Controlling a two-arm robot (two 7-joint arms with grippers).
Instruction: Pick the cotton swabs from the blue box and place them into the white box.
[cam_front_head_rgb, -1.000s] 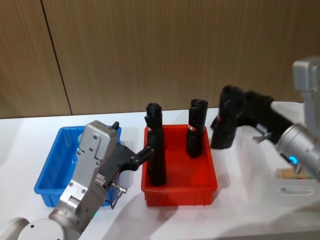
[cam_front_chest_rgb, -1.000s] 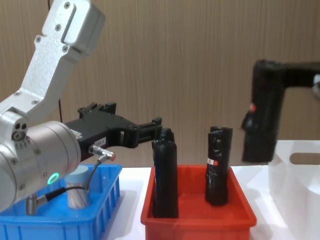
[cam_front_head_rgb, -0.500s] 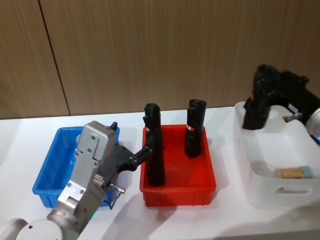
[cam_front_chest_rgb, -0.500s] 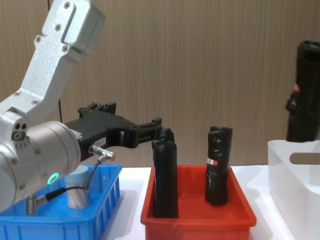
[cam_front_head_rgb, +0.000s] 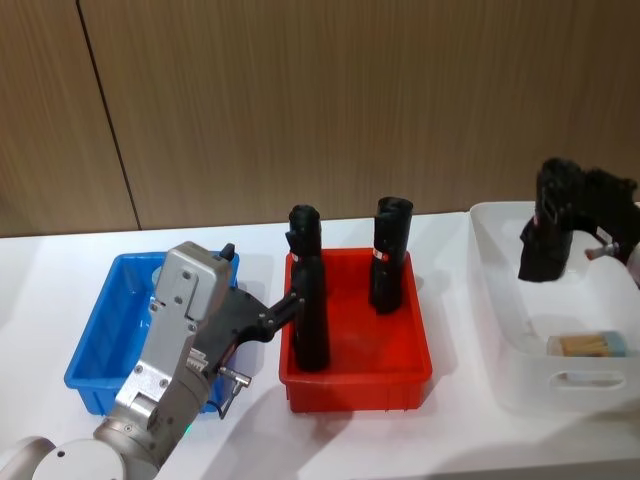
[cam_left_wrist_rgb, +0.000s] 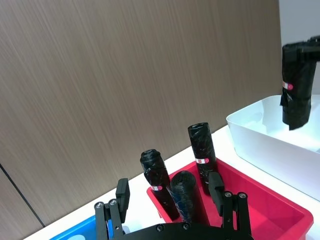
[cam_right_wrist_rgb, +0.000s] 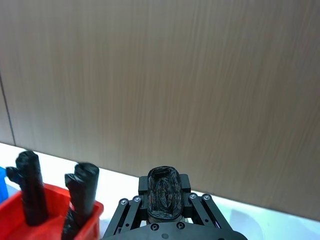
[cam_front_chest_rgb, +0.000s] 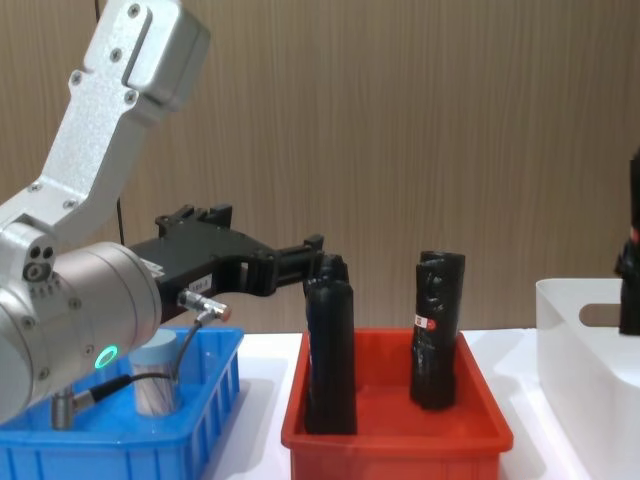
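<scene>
My right gripper clenches a black roll over the white box (wrong item); left gripper, unreadable, risks idling.

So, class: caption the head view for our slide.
Right tool carries a black roll over the white box; left tool beside red bin.

wall: brown wood-grain panels, dark vertical seam | table: white
</scene>
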